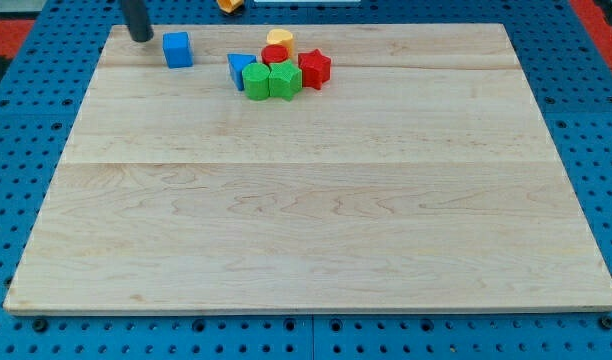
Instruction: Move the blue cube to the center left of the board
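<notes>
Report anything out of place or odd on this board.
One orange block sits off the board, beyond its top edge, partly cut off by the frame. The blue cube stands alone just right of my tip; nothing looks damaged.

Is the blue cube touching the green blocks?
No, the blue cube sits alone near the view's top left, apart from the green blocks, with my tip just to its left.

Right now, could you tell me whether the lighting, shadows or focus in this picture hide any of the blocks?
In the camera view, light is even and soft, without glare on the board; my tip and the blue cube cast only faint shadows; the clustered blocks look slightly soft, and the orange block is cropped by the view's top.
</notes>
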Motion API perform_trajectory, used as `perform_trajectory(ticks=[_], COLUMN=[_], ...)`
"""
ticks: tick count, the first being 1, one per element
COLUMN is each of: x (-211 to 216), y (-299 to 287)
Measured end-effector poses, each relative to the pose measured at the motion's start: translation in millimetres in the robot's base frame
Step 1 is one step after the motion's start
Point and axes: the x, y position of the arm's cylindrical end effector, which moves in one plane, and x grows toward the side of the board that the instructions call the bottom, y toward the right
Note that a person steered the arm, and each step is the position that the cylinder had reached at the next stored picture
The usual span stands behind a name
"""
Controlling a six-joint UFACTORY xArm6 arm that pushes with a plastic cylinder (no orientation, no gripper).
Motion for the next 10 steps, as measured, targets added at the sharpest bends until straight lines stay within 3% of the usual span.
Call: perform_trajectory(ticks=[2,3,4,5,6,8,10], x=[23.9,73.6,103.6,106.6,144.9,164.1,164.1], y=[44.8,44.8,61.7,100.2,112.4,67.3,64.0])
